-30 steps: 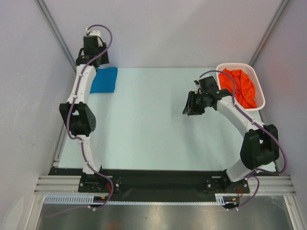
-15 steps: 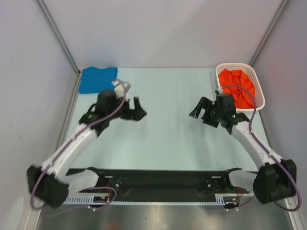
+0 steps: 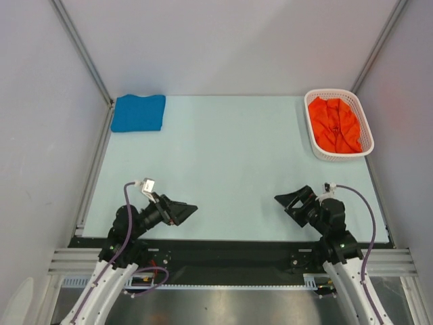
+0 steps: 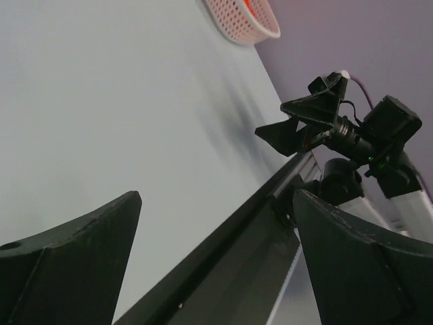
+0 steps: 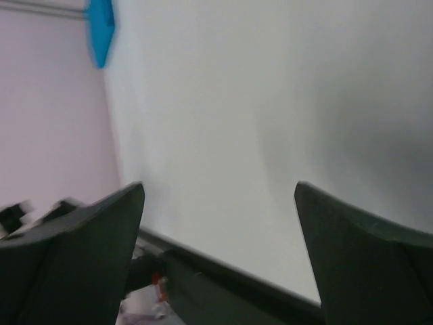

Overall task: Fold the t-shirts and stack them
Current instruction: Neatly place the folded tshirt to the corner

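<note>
A blue t-shirt (image 3: 139, 112) lies folded at the table's far left corner; a sliver of it (image 5: 101, 27) shows in the right wrist view. An orange-red t-shirt (image 3: 335, 124) sits crumpled inside the white lattice basket (image 3: 322, 150) at the far right. Both arms are pulled back low at the near edge. My left gripper (image 3: 188, 211) is open and holds nothing, pointing right toward the other arm. My right gripper (image 3: 284, 199) is open and holds nothing too, pointing left. In the wrist views each pair of fingers (image 4: 81, 250) (image 5: 365, 250) is spread wide over bare table.
The pale table (image 3: 223, 162) runs between purple-grey walls, with a black rail (image 3: 223, 252) along its near edge. The basket's rim (image 4: 233, 30) shows at the top of the left wrist view, and the right gripper (image 4: 291, 125) shows there as well.
Both arms have swung back from the far side to the near edge. The left arm has left the blue t-shirt folded in the corner. Both grippers have opened wide.
</note>
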Controlling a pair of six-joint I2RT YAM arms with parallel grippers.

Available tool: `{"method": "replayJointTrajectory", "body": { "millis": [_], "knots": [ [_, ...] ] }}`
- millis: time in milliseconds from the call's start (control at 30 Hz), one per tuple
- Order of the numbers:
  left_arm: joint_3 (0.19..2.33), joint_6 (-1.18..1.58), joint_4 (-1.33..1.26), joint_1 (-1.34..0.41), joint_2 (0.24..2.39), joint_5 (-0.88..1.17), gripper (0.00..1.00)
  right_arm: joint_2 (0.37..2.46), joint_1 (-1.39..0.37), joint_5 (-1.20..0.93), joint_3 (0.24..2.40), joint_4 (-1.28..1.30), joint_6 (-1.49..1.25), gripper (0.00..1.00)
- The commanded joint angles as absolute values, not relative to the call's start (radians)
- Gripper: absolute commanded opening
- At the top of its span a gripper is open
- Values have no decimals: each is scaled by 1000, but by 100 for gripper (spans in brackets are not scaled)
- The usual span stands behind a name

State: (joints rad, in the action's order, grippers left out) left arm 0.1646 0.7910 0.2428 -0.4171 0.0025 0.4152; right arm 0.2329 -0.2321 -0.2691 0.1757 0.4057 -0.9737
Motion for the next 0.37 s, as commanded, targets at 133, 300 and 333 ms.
{"method": "replayJointTrajectory", "body": {
  "millis": [133,300,333],
  "knots": [
    [-38,1087,66,-411,-138,523,100,141,-238,-301,63,515,-1109,100],
    [-90,1141,5,-411,-101,548,100,51,-239,-308,12,529,-1107,100],
    [-112,1155,3,-411,-119,546,100,35,-238,-313,2,531,-1108,100]
  ]
}}
